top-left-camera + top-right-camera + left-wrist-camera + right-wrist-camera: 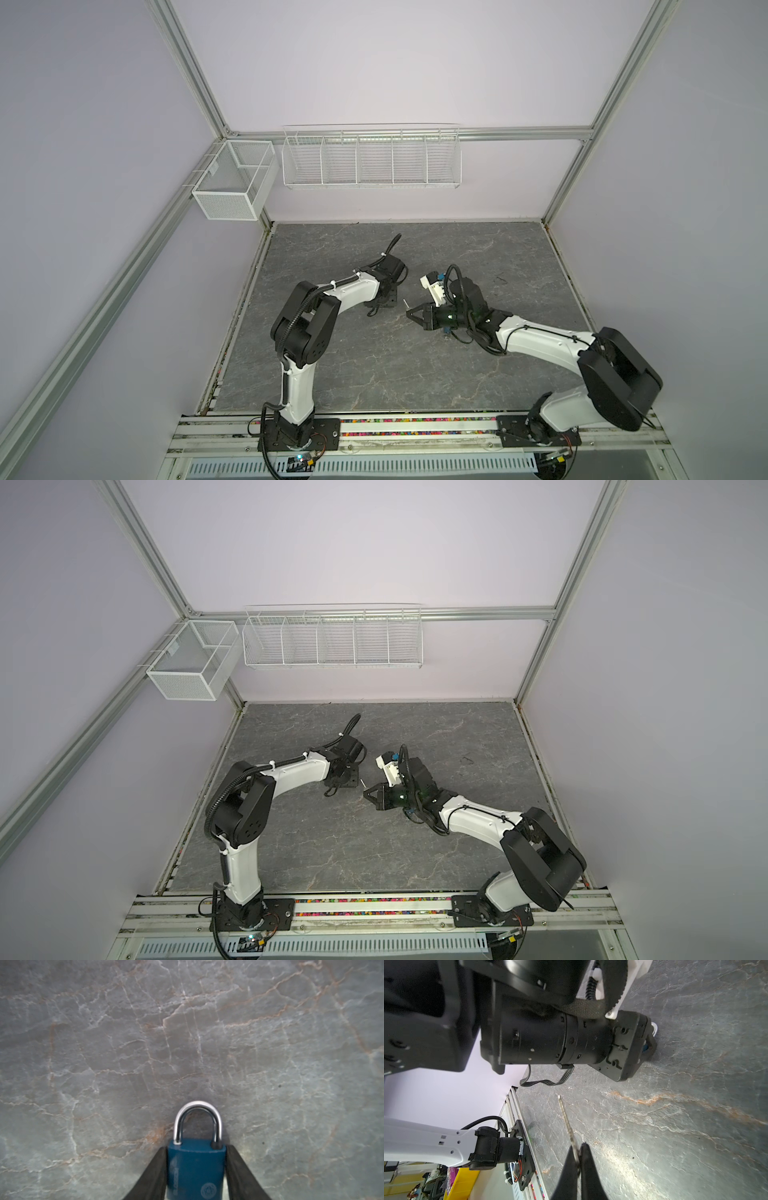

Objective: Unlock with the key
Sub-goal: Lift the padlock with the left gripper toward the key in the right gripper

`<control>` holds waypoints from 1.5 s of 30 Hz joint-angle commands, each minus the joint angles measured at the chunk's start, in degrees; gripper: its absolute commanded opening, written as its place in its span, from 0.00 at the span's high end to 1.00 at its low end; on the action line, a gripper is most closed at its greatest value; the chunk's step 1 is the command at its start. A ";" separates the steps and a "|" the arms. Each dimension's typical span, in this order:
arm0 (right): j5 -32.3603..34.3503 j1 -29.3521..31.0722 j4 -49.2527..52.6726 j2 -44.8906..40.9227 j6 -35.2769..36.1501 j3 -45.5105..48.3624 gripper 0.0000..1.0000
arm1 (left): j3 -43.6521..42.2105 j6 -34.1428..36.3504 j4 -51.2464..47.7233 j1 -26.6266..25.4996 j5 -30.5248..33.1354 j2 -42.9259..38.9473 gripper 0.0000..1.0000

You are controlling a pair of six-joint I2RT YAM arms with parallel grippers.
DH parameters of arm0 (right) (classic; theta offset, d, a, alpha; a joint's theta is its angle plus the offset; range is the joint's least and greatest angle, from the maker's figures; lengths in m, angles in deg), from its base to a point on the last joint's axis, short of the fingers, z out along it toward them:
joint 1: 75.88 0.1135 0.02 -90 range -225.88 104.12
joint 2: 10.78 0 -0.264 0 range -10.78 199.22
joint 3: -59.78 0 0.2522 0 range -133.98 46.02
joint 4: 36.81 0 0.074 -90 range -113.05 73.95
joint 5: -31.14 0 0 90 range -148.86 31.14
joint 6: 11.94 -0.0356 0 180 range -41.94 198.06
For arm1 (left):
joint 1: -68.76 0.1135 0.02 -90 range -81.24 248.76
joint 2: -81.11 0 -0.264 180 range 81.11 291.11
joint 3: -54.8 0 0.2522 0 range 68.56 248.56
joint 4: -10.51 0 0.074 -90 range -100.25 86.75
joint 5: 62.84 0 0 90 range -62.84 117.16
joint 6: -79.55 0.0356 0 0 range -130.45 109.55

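I was running a robotics lab cell: plain lilac wall panels (395,62) in an aluminium extrusion frame (191,70) boxed in a stone-patterned tabletop (374,374). White wire baskets (371,166) hung at upper centre. Black base plates (328,427) sat bolted to a slotted rail (415,434) along the bottom. Yellow storage bins (463,1184) showed beyond the table edge in the right wrist view.

Lilac walls (374,62), aluminium frame (194,75), mesh basket (232,183), wire rack (371,160), grey marbled tabletop (374,374); yellow bin (460,1184), perhaps, beyond.
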 commanded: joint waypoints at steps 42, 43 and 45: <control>20.55 13.58 -14.36 3.84 -20.81 -0.30 0.94 | -8.04 -16.57 -4.07 -4.88 9.96 -33.52 1.00; 20.56 13.75 -15.26 4.61 -21.23 -0.62 0.94 | -7.90 -16.59 -4.28 -5.41 10.31 -33.64 1.00; 20.51 14.15 -17.97 6.08 -22.21 -1.25 0.94 | -7.35 -16.36 -5.17 -6.35 10.60 -33.45 1.00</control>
